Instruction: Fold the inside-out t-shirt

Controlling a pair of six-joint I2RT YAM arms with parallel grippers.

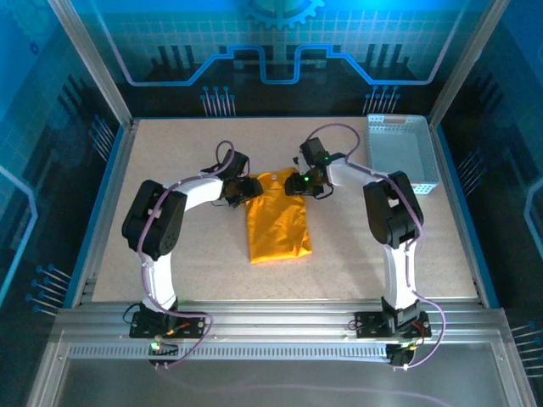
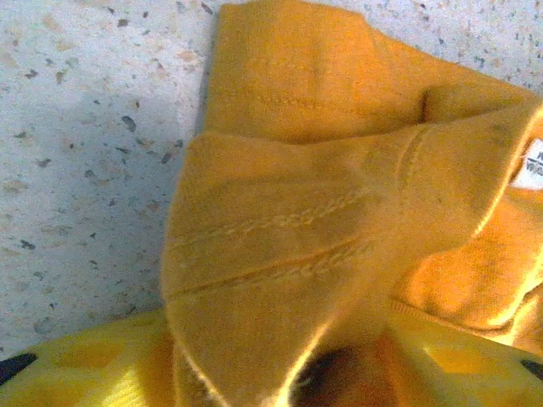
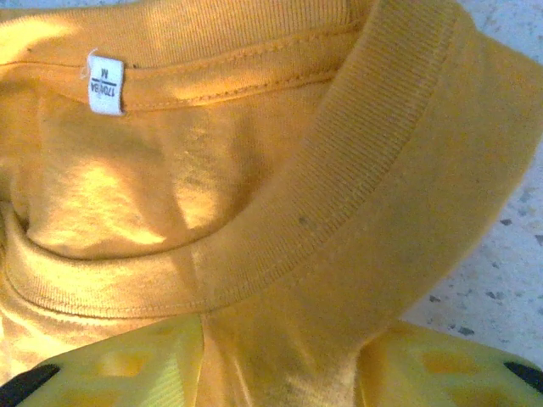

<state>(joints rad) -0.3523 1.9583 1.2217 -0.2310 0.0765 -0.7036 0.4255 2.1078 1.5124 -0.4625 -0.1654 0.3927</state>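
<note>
The inside-out t-shirt (image 1: 278, 225) lies as a narrow orange-yellow oblong in the middle of the table, long side running away from the arms. My left gripper (image 1: 249, 188) is at its far left corner and my right gripper (image 1: 299, 185) at its far right corner. In the left wrist view a seamed fold of the shirt (image 2: 297, 212) bunches down between the yellow fingers (image 2: 85, 373), and that gripper (image 2: 280, 373) is closing on it. In the right wrist view the ribbed collar (image 3: 365, 170) and a white label (image 3: 106, 82) show. The right gripper (image 3: 280, 365) is closing on cloth just below the collar.
A pale perforated basket (image 1: 403, 153) stands at the back right corner of the speckled table (image 1: 170, 254). Metal frame rails border the table on all sides. Both arms arch inward over the table's middle.
</note>
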